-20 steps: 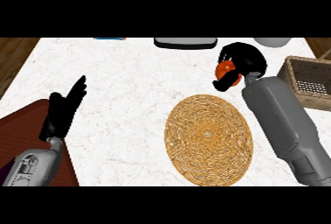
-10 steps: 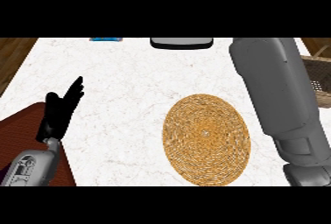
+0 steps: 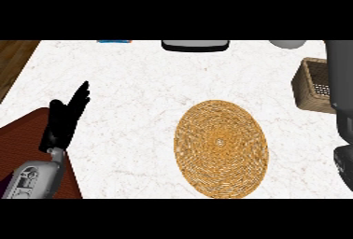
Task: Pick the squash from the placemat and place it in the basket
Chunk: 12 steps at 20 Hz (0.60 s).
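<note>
The round woven placemat (image 3: 221, 142) lies bare on the white marble counter, right of centre. The brown wicker basket (image 3: 314, 86) stands at the right edge, partly hidden behind my right forearm (image 3: 341, 84), which runs up along that edge and out of the view. My right hand and the squash show nowhere. My left hand (image 3: 66, 119) rests open at the left, fingers straight and pointing up, holding nothing.
A dark tray-like object (image 3: 195, 45) sits at the far edge, with a blue item (image 3: 114, 41) to its left and a pale bowl (image 3: 288, 44) at the far right. A dark red surface (image 3: 21, 135) lies at the lower left.
My right arm swung up and to the right, toward the basket; the hand holding the orange squash has left the view. The left hand stayed put.
</note>
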Each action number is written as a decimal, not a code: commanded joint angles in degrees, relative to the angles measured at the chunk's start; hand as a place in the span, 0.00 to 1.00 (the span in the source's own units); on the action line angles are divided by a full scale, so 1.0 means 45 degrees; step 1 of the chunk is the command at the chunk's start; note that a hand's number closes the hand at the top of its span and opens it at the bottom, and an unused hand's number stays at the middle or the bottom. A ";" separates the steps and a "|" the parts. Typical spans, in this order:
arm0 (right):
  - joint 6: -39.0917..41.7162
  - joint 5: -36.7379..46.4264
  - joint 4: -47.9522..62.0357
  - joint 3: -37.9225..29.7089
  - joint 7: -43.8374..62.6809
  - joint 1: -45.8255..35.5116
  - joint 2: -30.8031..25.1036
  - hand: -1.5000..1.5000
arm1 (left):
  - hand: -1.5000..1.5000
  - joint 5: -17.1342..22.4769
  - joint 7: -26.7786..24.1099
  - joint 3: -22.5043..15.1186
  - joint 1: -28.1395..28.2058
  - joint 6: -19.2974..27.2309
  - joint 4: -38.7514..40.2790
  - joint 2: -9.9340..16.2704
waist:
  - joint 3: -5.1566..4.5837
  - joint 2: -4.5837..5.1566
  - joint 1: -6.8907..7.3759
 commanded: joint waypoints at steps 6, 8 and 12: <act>0.0779 0.0796 0.2851 -0.0331 -0.0038 -0.2342 -0.2291 1.00 | 0.50 -0.0053 -0.0079 0.0063 0.0059 -0.0367 -0.0035 0.0077 | -0.0007 0.0070 0.0117; 0.1818 0.1532 0.3038 0.0649 0.0096 -0.1953 -0.2517 1.00 | 0.50 -0.0113 0.0034 0.0179 -0.0243 -0.0089 0.0144 -0.0030 | -0.0011 0.0058 0.0001; 0.3077 0.2371 0.4202 0.1232 -0.0377 -0.2179 -0.3931 1.00 | 0.50 -0.0075 0.0380 0.0198 -0.0369 -0.0181 -0.0175 0.0052 | -0.0009 0.0067 0.0067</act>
